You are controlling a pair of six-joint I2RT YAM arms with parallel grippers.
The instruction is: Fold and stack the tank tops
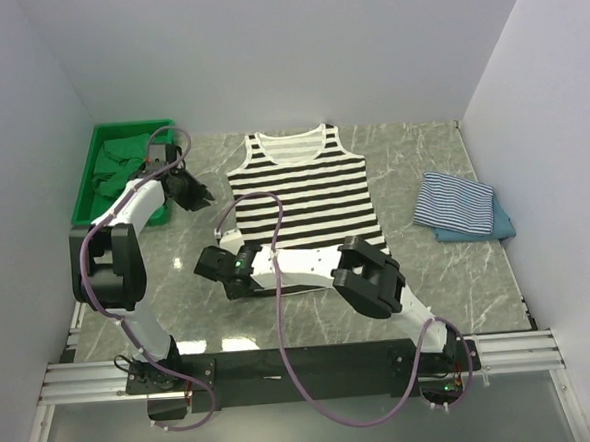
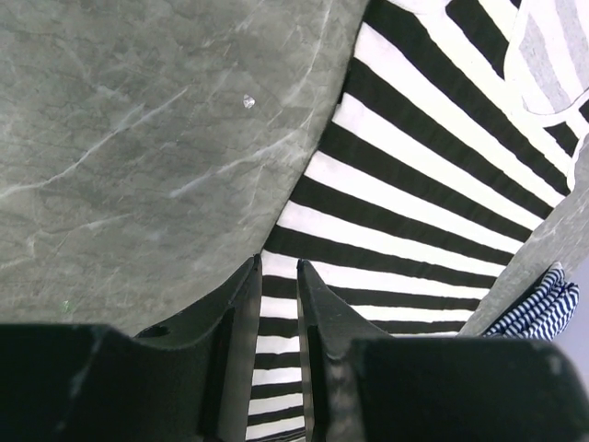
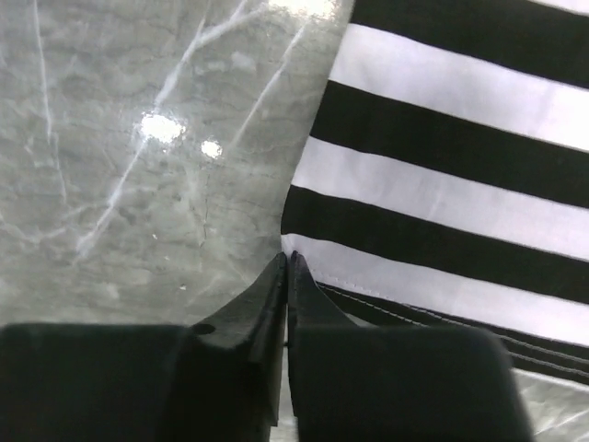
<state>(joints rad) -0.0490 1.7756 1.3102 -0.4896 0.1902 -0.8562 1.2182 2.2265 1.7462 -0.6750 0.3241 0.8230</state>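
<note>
The wide black-and-white striped tank top (image 1: 308, 195) lies spread flat in the middle of the table. It also fills the left wrist view (image 2: 433, 212) and the right wrist view (image 3: 460, 157). The thin blue-and-white striped top (image 1: 454, 201) lies folded on the folded teal-blue top (image 1: 481, 230) at the right. My left gripper (image 1: 197, 195) is raised over the spread top's left edge, jaws a narrow gap apart with nothing between them (image 2: 278, 267). My right gripper (image 1: 209, 262) is shut, its tips (image 3: 287, 258) at the top's bottom left hem corner. I cannot tell if cloth is pinched.
A green bin (image 1: 98, 143) holding green items stands at the back left, close to my left arm. White walls close in the grey marble table (image 1: 429, 283) on three sides. The folded stack's corner shows in the left wrist view (image 2: 543, 304).
</note>
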